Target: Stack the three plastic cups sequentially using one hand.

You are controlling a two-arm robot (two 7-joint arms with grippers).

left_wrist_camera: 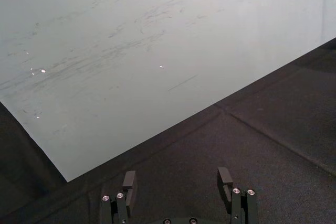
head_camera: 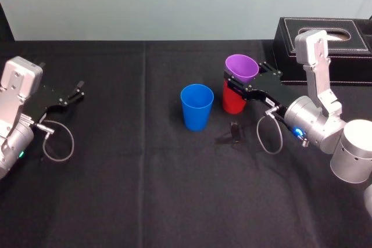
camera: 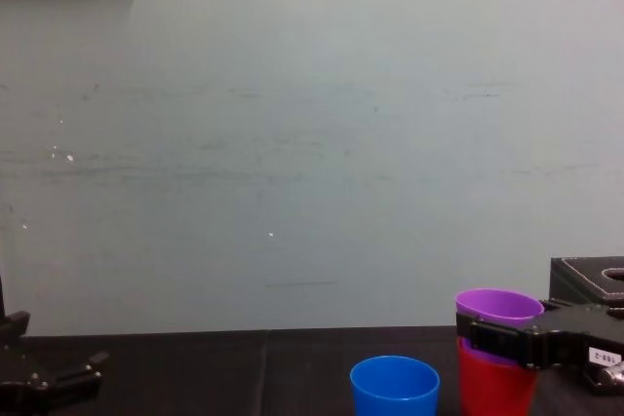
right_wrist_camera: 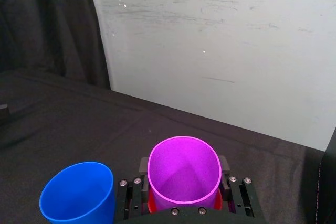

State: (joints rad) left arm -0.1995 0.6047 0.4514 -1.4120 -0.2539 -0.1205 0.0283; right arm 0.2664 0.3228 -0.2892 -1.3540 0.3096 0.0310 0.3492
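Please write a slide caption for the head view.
Right claw holds purple cup in red cup beside blue cup; left claw parked left.

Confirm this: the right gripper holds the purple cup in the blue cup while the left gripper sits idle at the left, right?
Wrong cup. The head view shows the right gripper holding the purple cup in the red cup; the blue cup stands apart. The left gripper sits idle at the left.

Robot lab test bench: table [head_camera: 145,190] draped in plain black cloth, bare scuffed pale wall [camera: 292,143] straight behind it, dark drape [right_wrist_camera: 52,19] at one side. Grey robot arms come in from both sides, left gripper [head_camera: 78,90], right gripper [head_camera: 236,83]. Black stitched box [head_camera: 349,47] at the far right corner.
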